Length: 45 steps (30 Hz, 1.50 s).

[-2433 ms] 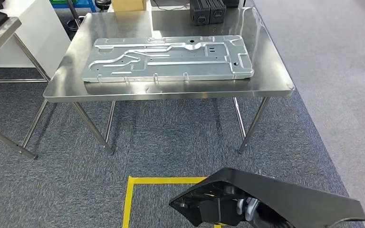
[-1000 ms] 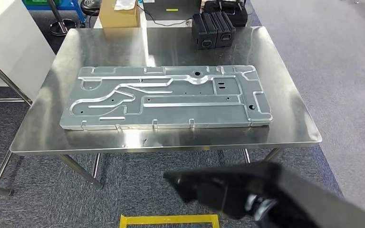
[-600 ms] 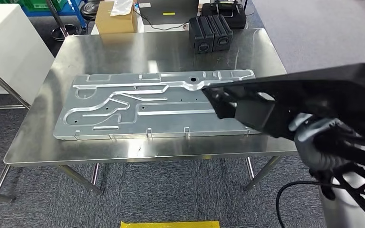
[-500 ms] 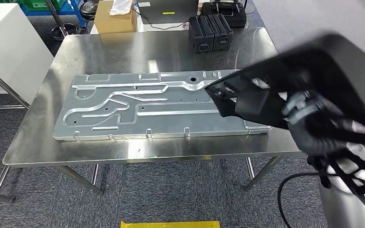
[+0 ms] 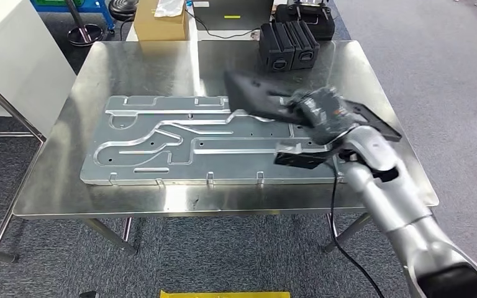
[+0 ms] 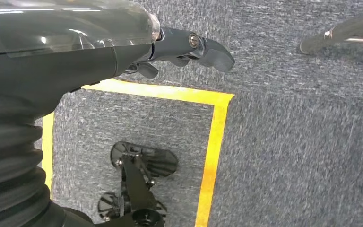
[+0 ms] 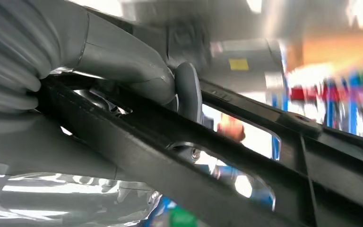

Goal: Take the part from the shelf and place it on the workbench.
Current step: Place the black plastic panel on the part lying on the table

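My right hand grips a flat black plastic part and holds it over the right half of the steel workbench. The part lies tilted above the large stamped metal plate on the bench; whether it touches the plate I cannot tell. In the right wrist view my thumb presses on the black part, a ribbed frame with openings. My left hand hangs beside my body over the carpet, fingers loosely extended, holding nothing.
Two black boxes stand at the bench's back edge, with a cardboard box behind the bench. A white cabinet stands at the left. Yellow floor tape lies on the grey carpet near my feet.
The right arm has swung the black part up from low in front of me and out over the bench, then lowered it toward the metal plate. The camera has shifted slightly.
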Each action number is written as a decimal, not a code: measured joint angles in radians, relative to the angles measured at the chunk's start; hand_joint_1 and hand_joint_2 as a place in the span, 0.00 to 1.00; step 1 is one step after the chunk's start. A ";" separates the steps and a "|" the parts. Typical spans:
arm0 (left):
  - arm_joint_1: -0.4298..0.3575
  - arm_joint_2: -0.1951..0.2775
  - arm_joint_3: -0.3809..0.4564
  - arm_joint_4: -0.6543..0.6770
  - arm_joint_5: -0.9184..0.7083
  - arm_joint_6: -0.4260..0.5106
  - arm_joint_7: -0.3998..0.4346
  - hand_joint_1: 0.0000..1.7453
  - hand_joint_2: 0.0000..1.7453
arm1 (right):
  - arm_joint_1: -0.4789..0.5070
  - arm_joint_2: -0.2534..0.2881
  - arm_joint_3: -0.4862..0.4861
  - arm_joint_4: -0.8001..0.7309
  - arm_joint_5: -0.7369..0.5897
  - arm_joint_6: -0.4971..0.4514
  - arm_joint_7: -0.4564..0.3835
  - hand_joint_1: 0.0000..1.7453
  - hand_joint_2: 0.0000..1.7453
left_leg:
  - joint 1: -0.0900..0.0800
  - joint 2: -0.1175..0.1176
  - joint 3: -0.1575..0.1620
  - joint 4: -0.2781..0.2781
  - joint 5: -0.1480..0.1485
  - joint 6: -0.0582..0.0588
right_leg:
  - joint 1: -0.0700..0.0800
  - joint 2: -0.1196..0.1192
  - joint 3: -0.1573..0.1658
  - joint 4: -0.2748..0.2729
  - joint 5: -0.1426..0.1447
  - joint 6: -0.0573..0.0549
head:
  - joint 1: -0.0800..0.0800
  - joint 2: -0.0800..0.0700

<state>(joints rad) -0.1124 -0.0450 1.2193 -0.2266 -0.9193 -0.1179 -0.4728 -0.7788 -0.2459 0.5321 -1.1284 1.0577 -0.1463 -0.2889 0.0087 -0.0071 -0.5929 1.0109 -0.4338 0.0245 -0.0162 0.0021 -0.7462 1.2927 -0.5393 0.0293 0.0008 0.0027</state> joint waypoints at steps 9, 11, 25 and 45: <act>0.006 0.001 0.001 0.000 0.015 -0.007 -0.014 0.00 1.00 | -0.175 0.201 0.203 0.424 0.177 -0.020 0.059 1.00 1.00 | -0.003 -0.003 -0.002 0.026 -0.034 -0.039 | 0.006 0.003 0.105 -0.260 0.116 -0.039 | -0.005 0.000; 0.008 0.001 0.001 0.000 0.020 -0.010 -0.017 0.00 1.00 | -0.195 0.241 0.222 0.480 0.186 -0.017 0.064 1.00 1.00 | -0.001 -0.001 -0.041 0.110 -0.079 -0.051 | 0.003 0.002 0.114 -0.266 0.114 -0.049 | -0.008 0.000; 0.023 0.004 0.005 0.000 0.023 -0.031 -0.068 0.00 1.00 | -0.240 0.376 0.278 0.706 0.207 0.009 0.099 0.00 0.00 | 0.010 0.000 -0.034 0.017 0.015 -0.028 | 0.007 0.005 0.119 -0.219 0.061 -0.016 | -0.011 0.000; 0.021 0.003 0.005 0.001 0.005 -0.042 -0.047 0.00 0.00 | -0.192 0.377 0.110 0.653 -0.250 -0.062 -0.254 0.00 0.00 | 0.006 0.001 -0.135 0.283 -0.126 -0.064 | 0.005 0.001 0.128 -0.271 0.114 -0.056 | -0.015 0.000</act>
<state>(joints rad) -0.0917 -0.0424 1.2243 -0.2255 -0.9143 -0.1603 -0.5194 -0.9703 0.1311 0.6418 -0.4749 0.8079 -0.2080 -0.5426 0.0152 -0.0058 -0.7282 1.2934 -0.5601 -0.0396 -0.0116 0.0031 -0.6182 1.0214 -0.4254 -0.0267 -0.0146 0.0027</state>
